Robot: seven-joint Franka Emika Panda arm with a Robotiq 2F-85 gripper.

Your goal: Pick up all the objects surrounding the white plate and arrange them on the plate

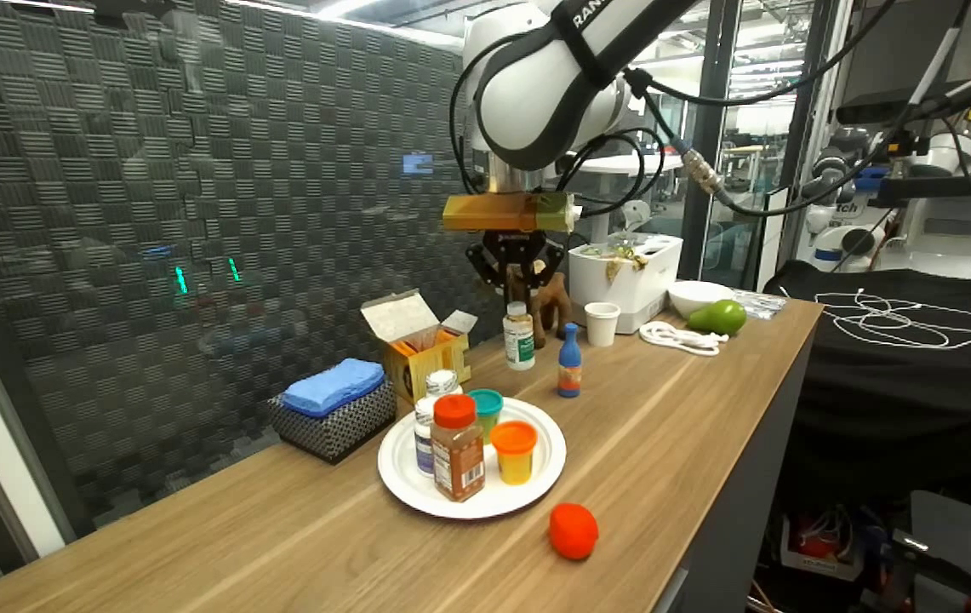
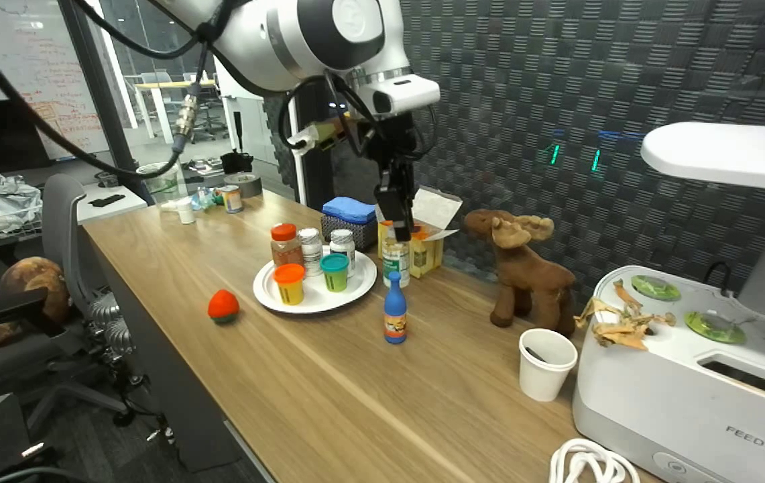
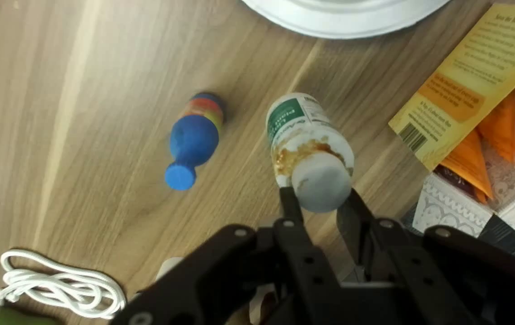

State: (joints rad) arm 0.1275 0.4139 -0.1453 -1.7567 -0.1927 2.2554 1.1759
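Nearest in exterior view: orange ball (image 1: 573, 531) on wooden counter (image 1: 281, 528), right of white plate (image 1: 494, 504). On plate: red-capped spice jar (image 1: 459, 455), two white pill bottles (image 1: 423, 441), orange-lidded cup (image 1: 515, 453), teal-lidded cup (image 1: 488, 410). Beyond plate: gripper (image 3: 320, 197) pointing down, pinching cap (image 3: 322, 180) of upright green-labelled bottle (image 3: 307, 140). Arm (image 1: 536, 102) slants in overhead from right, then bends downward.

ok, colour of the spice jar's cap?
The cap on the spice jar is orange-red; it shows best in an exterior view.
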